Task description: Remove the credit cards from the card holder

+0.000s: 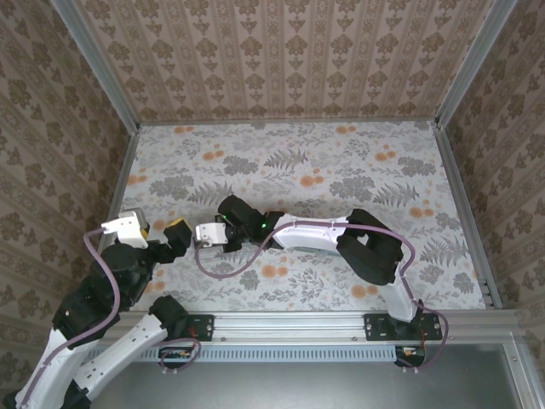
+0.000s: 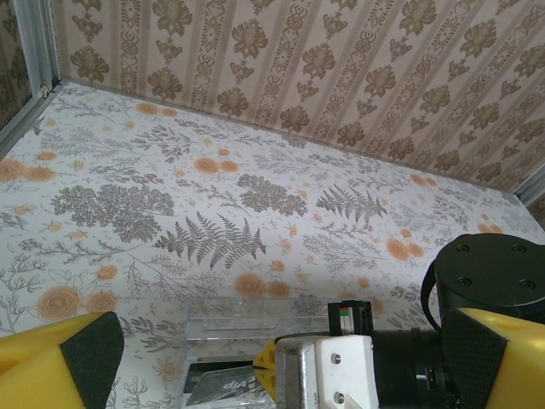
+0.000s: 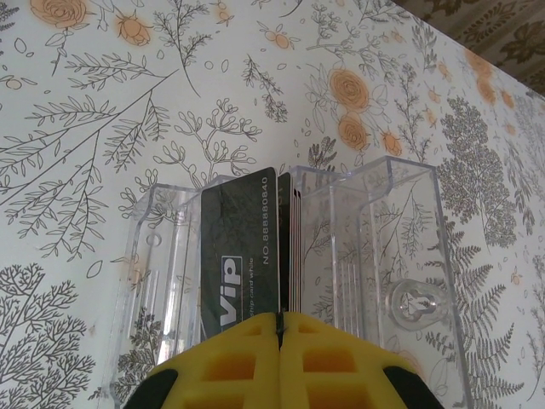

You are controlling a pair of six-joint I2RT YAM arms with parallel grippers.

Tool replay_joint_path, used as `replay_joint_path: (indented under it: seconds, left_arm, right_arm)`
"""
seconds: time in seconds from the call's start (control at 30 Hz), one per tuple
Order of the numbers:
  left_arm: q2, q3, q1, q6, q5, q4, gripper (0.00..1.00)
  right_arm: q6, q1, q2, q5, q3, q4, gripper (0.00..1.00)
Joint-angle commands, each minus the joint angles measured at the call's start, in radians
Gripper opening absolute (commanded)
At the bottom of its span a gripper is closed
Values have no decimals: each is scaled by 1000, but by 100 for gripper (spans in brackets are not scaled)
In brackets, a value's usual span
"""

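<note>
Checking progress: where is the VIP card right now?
In the right wrist view, the VIP card stands inside the clear holder, just ahead of the right gripper.

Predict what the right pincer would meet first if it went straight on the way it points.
The stack of dark rectangular plastic cards standing in the clear plastic card holder; the shut right pincer may already touch them.

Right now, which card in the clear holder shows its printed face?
The VIP card, tilted at the left of the row; the other cards stand edge-on beside it.
</note>
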Motion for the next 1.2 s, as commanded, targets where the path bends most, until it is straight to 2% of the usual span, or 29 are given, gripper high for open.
replay_joint_path:
  seconds: [0.0,0.43,1.17]
  left_arm:
    - [-9,6,8,-2,-17,-14,100]
    - [-9,3,9,-2,-14,-14,100]
    - [-12,0,9,-7,-11,-23,100]
  right_arm:
    - [23,-3,-55,-26,4,15,0]
    - [11,-3,-81,-2,-20,5,0]
    - [45,-3,13,29,-6,25,0]
